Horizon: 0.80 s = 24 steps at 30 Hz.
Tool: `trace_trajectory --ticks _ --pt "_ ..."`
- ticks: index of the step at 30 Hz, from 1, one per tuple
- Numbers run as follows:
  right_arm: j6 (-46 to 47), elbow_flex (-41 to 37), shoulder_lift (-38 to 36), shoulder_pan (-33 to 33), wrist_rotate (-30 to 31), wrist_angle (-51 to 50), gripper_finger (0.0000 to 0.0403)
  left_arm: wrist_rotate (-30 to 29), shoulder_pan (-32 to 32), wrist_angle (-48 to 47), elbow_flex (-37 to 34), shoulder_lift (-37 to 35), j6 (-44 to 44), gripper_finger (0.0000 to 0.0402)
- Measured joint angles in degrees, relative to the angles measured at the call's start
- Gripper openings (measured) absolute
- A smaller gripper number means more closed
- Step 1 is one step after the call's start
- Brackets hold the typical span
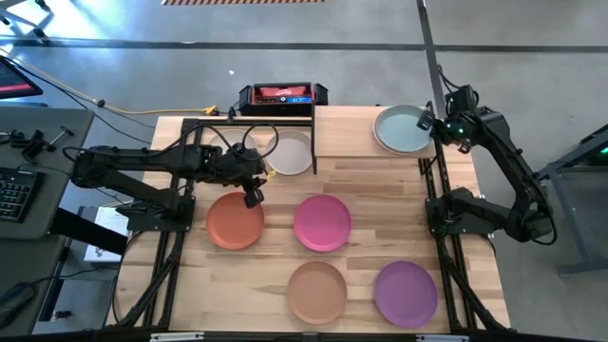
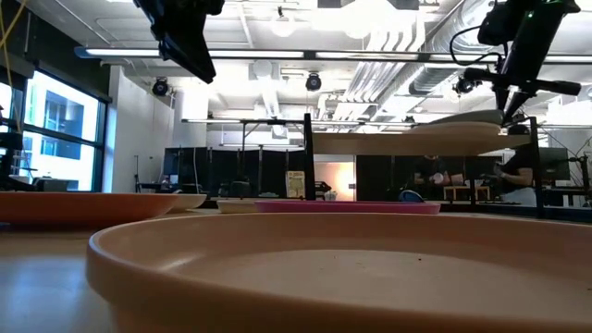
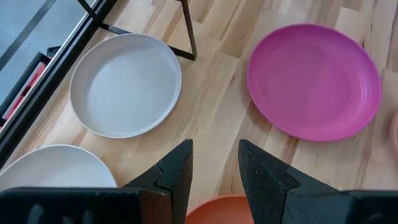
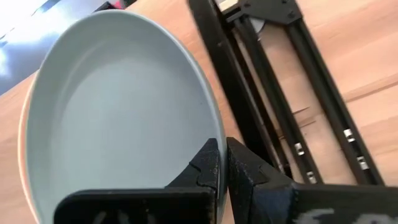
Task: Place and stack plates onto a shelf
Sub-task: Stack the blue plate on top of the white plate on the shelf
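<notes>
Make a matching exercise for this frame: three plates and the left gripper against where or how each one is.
Things:
1. teal plate
2. magenta plate
3. purple plate
4. left gripper

States:
A. open, above the table by the orange-red plate
B. at the table's edge, next to the tan plate
C. pinched at its rim by the shut right gripper
D. flat mid-table, untouched

Pairs: 1-C, 2-D, 3-B, 4-A

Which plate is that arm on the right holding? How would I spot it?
Start at the far right corner of the wooden table, where the right gripper is shut on a plate's rim. That is the teal plate, held up near the shelf. It is the only pale blue-green plate; the magenta plate and others lie flat on the table.
</notes>
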Motion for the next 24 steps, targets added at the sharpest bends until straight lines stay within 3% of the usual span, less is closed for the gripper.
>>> trace_trajectory --ticks 24 --pt "-0.36 0.00 0.00 0.00 -1.53 -0.08 0.0001 0.00 -0.01 -0.01 0.00 0.00 -0.98 0.0117"
